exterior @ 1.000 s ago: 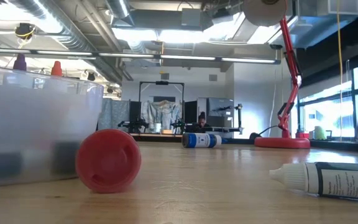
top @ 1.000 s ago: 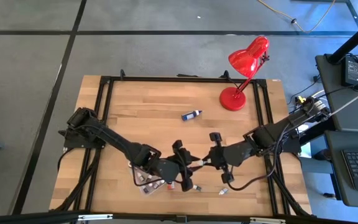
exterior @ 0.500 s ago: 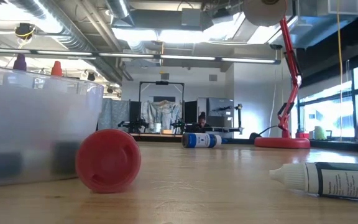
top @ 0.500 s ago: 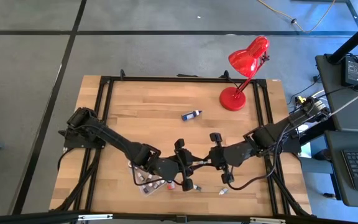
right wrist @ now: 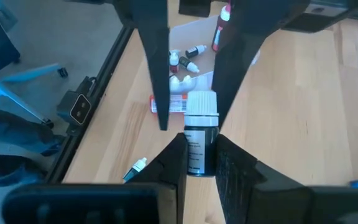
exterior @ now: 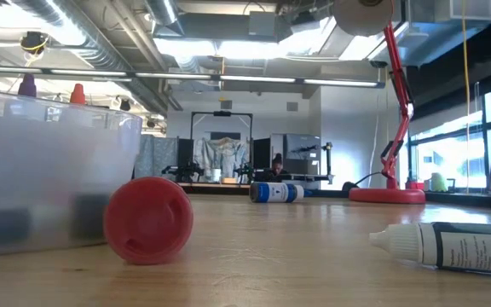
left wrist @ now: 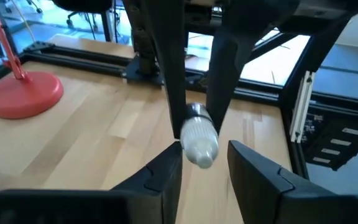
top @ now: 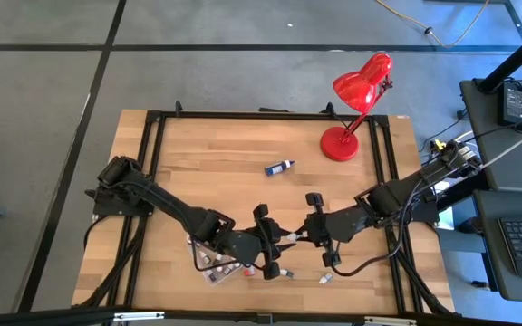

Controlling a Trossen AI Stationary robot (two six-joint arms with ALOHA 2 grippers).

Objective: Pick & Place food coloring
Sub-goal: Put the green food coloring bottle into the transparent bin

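Observation:
A food coloring bottle [right wrist: 199,124] with a dark body and a white cap is held in the air between the two arms, above the table's near middle [top: 287,238]. My right gripper [right wrist: 199,142] is shut on it. My left gripper [left wrist: 205,165] is open, its fingers standing on either side of the white cap [left wrist: 201,142]; I cannot tell whether they touch it. A clear tray [top: 208,264] with several small bottles sits under the left arm. Loose bottles lie on the wood: a red one [exterior: 147,219], a dark one [exterior: 446,246] and a blue one [top: 280,167]. My right gripper pinches the bottle's dark body [right wrist: 196,155] between its two fingers. It comes slanting down from the table's right, with the fingers lying along the bottle. The bottle is lifted clear of the table, roughly level, and its white cap [right wrist: 202,102] points toward the left gripper.
A red desk lamp [top: 356,100] stands at the far right corner. The black frame rails [top: 152,163] run along the table's edges. The far left half of the wooden top is bare. Small bottles [top: 326,279] lie near the table's near edge.

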